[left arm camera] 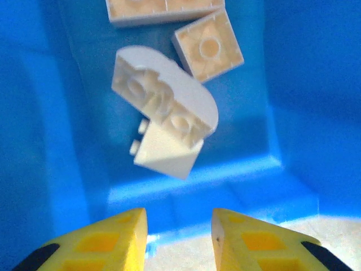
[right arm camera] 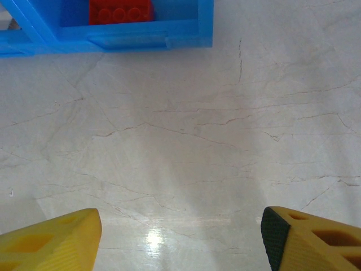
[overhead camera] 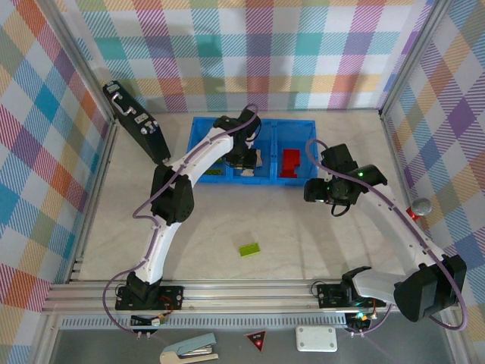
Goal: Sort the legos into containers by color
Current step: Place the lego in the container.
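The blue tray (overhead camera: pixel 198 127) lies at the back of the table with three compartments. My left gripper (overhead camera: pixel 246 158) hangs over the middle one. In the left wrist view its jaws (left arm camera: pixel 179 226) are open with nothing between them. Below lie several cream legos: a rounded brick (left arm camera: pixel 169 101) resting on a sloped one (left arm camera: pixel 166 155), and a square one (left arm camera: pixel 208 51). Red legos (overhead camera: pixel 290 163) fill the right compartment, and green ones (overhead camera: pixel 212 173) lie in the left. One lime green lego (overhead camera: pixel 249 248) lies on the table. My right gripper (overhead camera: pixel 312 189) (right arm camera: pixel 180 226) is open over bare table beside the tray's right end (right arm camera: pixel 186 39).
A black case (overhead camera: pixel 136 121) leans at the back left next to the tray. A grey ball (overhead camera: pixel 420 205) sits by the right wall. Below the table's front rail lie a stapler-like tool (overhead camera: pixel 189 350), a red triangle sticker (overhead camera: pixel 258 341) and a white box (overhead camera: pixel 316 337).
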Controlling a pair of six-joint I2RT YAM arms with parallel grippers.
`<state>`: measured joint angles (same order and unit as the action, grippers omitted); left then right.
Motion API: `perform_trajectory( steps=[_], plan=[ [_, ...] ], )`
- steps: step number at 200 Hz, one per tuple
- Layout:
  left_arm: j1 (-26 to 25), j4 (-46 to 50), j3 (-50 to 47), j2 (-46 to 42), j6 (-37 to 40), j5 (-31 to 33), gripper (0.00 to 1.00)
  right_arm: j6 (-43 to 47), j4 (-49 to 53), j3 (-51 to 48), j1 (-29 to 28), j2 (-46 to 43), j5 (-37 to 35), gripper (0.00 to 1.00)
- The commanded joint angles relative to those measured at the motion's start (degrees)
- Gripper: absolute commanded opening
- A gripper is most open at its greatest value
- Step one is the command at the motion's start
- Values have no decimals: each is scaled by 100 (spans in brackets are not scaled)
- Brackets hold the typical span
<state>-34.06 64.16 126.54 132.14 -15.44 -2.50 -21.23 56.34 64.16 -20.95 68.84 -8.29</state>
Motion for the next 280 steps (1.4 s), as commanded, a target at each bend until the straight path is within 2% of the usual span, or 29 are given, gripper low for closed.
perform_trajectory(
  steps=[1, 65, 141, 196, 280],
  plan=[
    [-167, -47, -475, -686, 129, -108, 35, -83, -70, -75, 16, 41, 100, 76],
    [-498, -451, -2321, -1911, 908, -320, 34, -37, -118, -27, 12, 187, 89, 76],
    [-1560, -613, -3656, -2807, 1438, -192, 38, 49, -68, 11, 12, 263, 33, 76],
    [-2165, -1025, -4543, -3044, 1248, -225, 42, 47, -53, 26, 12, 262, 20, 76],
    [-2619, -1499, -5191, -2761, 1149, -448, 60, 54, 88, 70, 12, 200, -62, 76]
  ],
)
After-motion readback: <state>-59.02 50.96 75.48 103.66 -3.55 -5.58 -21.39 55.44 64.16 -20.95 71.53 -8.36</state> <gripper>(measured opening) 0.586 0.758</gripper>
